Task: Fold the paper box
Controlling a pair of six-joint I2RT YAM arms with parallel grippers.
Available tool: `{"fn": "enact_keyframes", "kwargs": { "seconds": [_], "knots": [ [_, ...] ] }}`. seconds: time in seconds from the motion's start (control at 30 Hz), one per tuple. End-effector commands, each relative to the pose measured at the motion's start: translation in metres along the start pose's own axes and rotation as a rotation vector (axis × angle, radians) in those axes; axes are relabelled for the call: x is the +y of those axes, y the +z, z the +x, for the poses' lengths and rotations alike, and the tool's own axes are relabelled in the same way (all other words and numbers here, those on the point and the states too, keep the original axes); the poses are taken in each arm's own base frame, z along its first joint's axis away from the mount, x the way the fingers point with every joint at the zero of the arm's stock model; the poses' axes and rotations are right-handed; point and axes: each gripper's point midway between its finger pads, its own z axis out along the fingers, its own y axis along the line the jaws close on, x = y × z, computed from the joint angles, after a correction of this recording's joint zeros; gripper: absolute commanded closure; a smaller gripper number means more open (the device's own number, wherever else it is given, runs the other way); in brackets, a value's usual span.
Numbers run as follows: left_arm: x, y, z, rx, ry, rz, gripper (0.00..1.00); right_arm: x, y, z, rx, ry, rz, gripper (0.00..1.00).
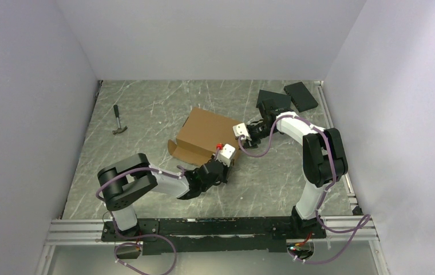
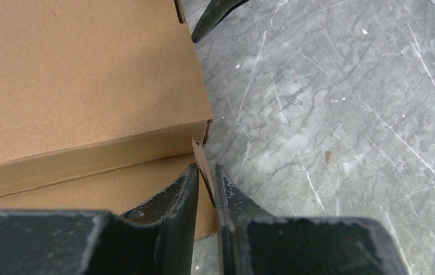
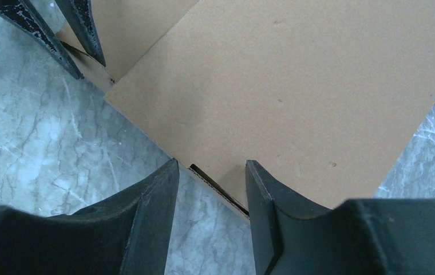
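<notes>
At the near edge of the tabletop (image 1: 146, 109) the two arms rise from a metal rail (image 1: 215, 224). The left arm lies low and reaches forward to the near right corner of the paper box (image 1: 206, 133). The left claw (image 2: 206, 169) is narrow there. Its wrist view shows a thin upright cardboard flap (image 2: 201, 153) at that corner standing between the two dark fingers (image 2: 181, 195), which flank it closely. It is not possible to tell whether they actually pinch it. The box itself sits near the middle of the tabletop, turned at an angle to the rail. Its broad brown top panel is down flat over the shallow side wall, and a short flap juts out at its near left end. The right arm bends high at the elbow and comes in from the right to the box's right corner, just beyond the left claw. The right claw (image 3: 210, 165) stands partly spread and most likely grips the edge of the box. One finger hangs over the grey marbled surface just outside the box and the other over the top panel, so the edge of the box runs through the gap between them. A dark slit shows beneath that edge. In the same wrist view the tips of the left claw appear at the neighbouring corner. Further back on the left, well apart from the box, a hammer (image 1: 118, 121) lies on the tabletop. At the far right, two black slabs (image 1: 301, 95) lie near the back wall.
</notes>
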Motion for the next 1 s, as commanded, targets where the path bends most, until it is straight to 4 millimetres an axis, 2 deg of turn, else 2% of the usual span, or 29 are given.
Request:
{"fn": "enact_keyframes", "kwargs": {
  "seconds": [0.0,0.2,0.4,0.67,0.97],
  "knots": [
    [-0.01,-0.001,-0.03,-0.055,-0.012,0.033,0.79,0.018,0.008,0.002,-0.005,0.076,-0.065,0.52],
    [-0.011,0.0,-0.03,-0.045,-0.04,0.063,0.86,0.017,0.008,0.002,-0.005,0.076,-0.064,0.52],
    [-0.012,-0.004,-0.02,-0.029,-0.08,0.094,0.71,0.017,0.008,0.002,-0.005,0.079,-0.065,0.52],
    [-0.007,-0.003,-0.011,-0.022,-0.109,0.09,0.71,0.018,0.008,0.002,-0.002,0.081,-0.066,0.52],
    [-0.007,0.001,-0.005,-0.011,-0.136,0.092,0.76,0.018,0.008,0.003,-0.001,0.081,-0.067,0.52]
  ]
}}
